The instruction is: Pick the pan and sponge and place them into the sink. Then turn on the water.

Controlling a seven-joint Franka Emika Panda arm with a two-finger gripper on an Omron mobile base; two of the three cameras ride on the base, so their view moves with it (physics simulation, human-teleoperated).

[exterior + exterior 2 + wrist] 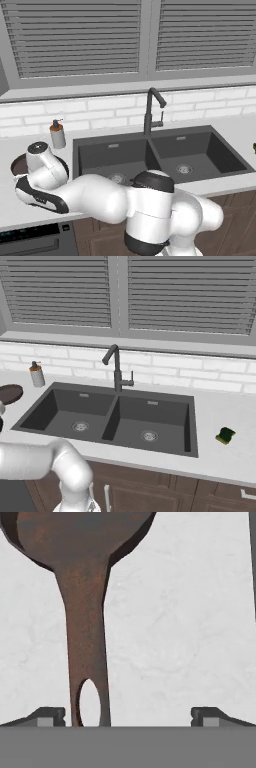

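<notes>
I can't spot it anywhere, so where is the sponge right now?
The sponge lies on the white counter to the right of the sink in the right base view, far from the pan on the other side.

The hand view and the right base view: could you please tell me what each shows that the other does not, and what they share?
Hand view alone: the pan's handle with its loop hole, lying between the open gripper but near its left fingertip. Right base view alone: the faucet, soap dispenser and the sponge on the counter right of the sink. Both show the pan, the counter and the sink's edge.
</notes>
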